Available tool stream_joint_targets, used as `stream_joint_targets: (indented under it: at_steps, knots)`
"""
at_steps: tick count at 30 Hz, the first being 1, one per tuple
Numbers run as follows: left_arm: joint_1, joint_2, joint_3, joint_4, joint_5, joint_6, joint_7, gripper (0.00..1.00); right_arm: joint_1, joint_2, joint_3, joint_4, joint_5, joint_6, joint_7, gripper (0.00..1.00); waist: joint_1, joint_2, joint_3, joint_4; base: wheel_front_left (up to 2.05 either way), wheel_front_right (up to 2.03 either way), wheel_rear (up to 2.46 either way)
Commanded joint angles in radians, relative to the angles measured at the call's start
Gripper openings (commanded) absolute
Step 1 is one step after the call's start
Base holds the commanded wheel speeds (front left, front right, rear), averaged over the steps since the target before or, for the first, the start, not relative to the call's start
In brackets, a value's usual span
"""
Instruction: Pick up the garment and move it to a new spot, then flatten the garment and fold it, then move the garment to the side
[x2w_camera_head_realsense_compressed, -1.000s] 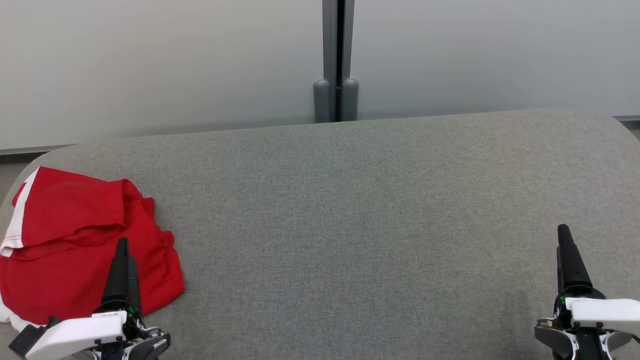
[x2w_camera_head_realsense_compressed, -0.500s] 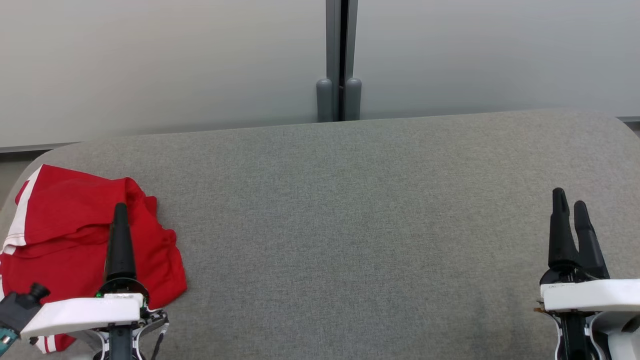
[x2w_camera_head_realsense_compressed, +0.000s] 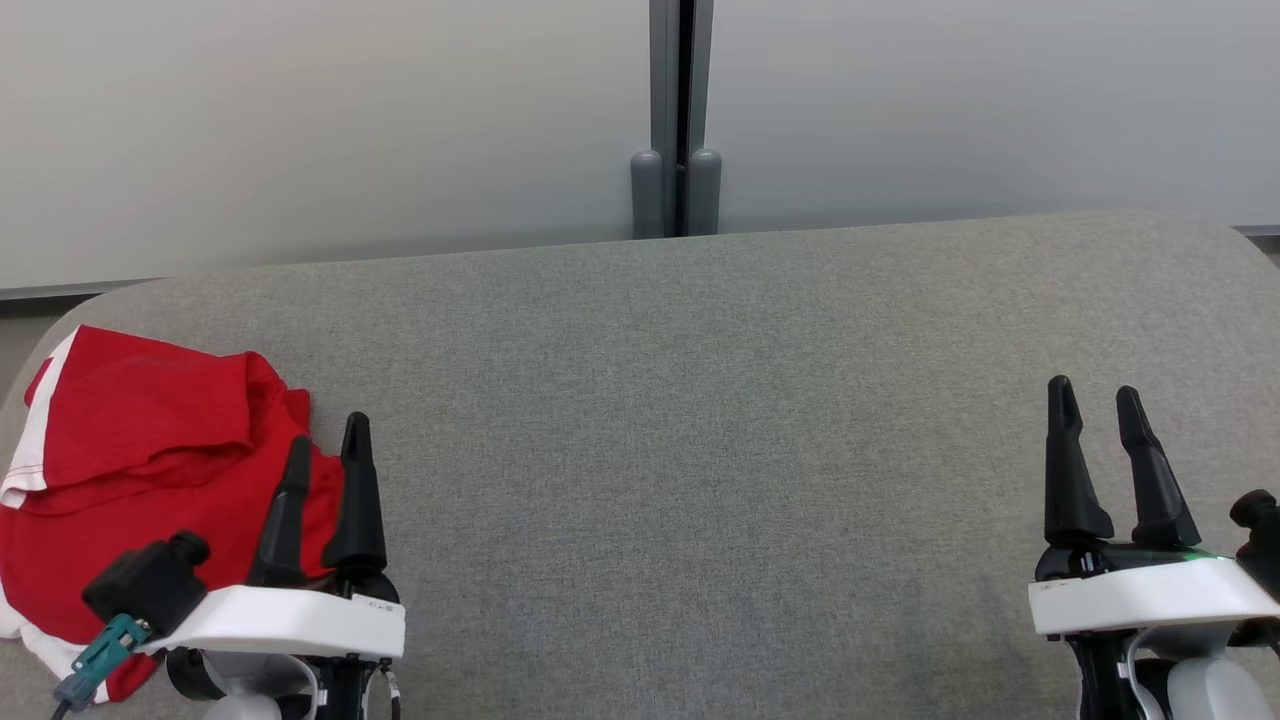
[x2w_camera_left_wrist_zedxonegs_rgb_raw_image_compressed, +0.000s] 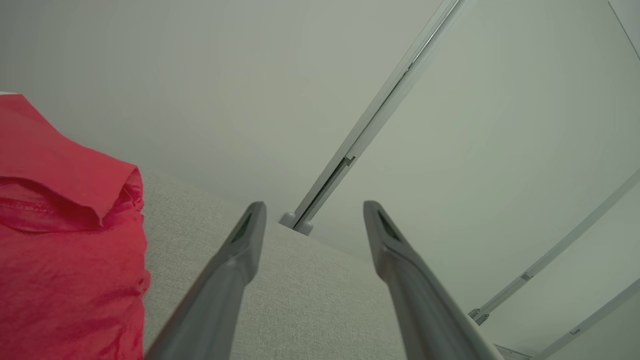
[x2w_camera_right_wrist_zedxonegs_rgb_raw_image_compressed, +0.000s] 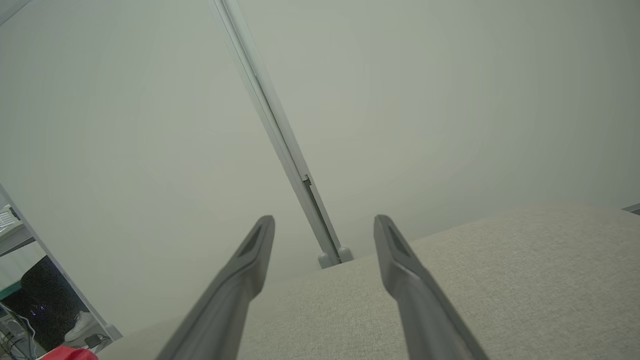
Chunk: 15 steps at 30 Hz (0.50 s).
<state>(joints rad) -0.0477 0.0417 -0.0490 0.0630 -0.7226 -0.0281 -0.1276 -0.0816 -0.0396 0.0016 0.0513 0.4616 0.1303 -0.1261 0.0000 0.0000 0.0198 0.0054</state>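
Observation:
The garment (x2w_camera_head_realsense_compressed: 140, 480) is a red piece with white trim, lying loosely folded at the left end of the grey fabric table (x2w_camera_head_realsense_compressed: 700, 420). In the left wrist view the garment (x2w_camera_left_wrist_zedxonegs_rgb_raw_image_compressed: 60, 240) fills the left side. My left gripper (x2w_camera_head_realsense_compressed: 328, 440) hovers open at the garment's right edge, nothing between its fingers; the left gripper (x2w_camera_left_wrist_zedxonegs_rgb_raw_image_compressed: 314, 207) also shows with its fingers spread over that edge. My right gripper (x2w_camera_head_realsense_compressed: 1095, 395) stands open over the table's right end, far from the garment. In the right wrist view the right gripper (x2w_camera_right_wrist_zedxonegs_rgb_raw_image_compressed: 324, 222) holds nothing.
A pale partition wall with a grey post (x2w_camera_head_realsense_compressed: 675, 120) runs behind the table. The table's rounded corners show at far left and far right. Part of the red garment and a white shoe (x2w_camera_right_wrist_zedxonegs_rgb_raw_image_compressed: 80, 325) on the floor appear at the lower left of the right wrist view.
The left gripper has swung right, off the garment's middle to its right edge, and turned so both fingers show. The right gripper has shifted left and turned likewise. The garment has not moved.

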Motion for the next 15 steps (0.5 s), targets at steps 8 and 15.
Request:
stream_joint_targets:
  at_steps: [8, 15]
  knots:
    - [-0.015, 0.007, -0.056, -0.011, 0.178, 0.044, -0.029, 1.0, -0.009, -0.01, 0.016, 0.006, -0.142, 0.0, -0.03, 1.0, 0.0, 0.0, 0.005, 0.002, 0.0, 0.0, 0.0]
    - [-0.019, 0.007, -0.098, 0.011, 0.301, 0.065, -0.045, 1.0, -0.011, -0.01, 0.025, 0.019, -0.224, 0.0, -0.048, 1.0, 0.0, 0.0, 0.009, 0.004, 0.0, 0.0, 0.0]
